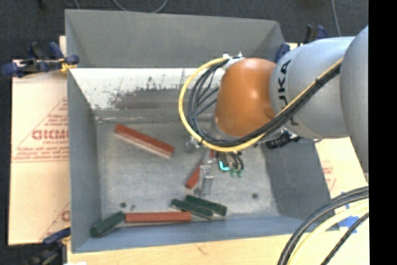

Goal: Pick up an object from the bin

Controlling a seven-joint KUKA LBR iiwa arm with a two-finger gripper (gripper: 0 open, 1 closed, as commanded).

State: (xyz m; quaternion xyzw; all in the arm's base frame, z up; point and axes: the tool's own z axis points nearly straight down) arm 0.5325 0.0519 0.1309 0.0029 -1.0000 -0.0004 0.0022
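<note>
**Gripper low beside a small red block, mid-bin**

The gripper [207, 174] hangs low near the middle of the grey bin [80, 133], under the arm's orange cover [243, 96]. A small red block [193, 178] lies just beside it. Whether they touch is unclear, and I cannot tell if the gripper is open or closed. This looks like the approach to a grasp. The next move would call for centring on the block and closing. A long red bar [144, 139] lies well apart. A second red bar [158, 217] and a dark green strip [200, 207] lie by the near wall.
</note>
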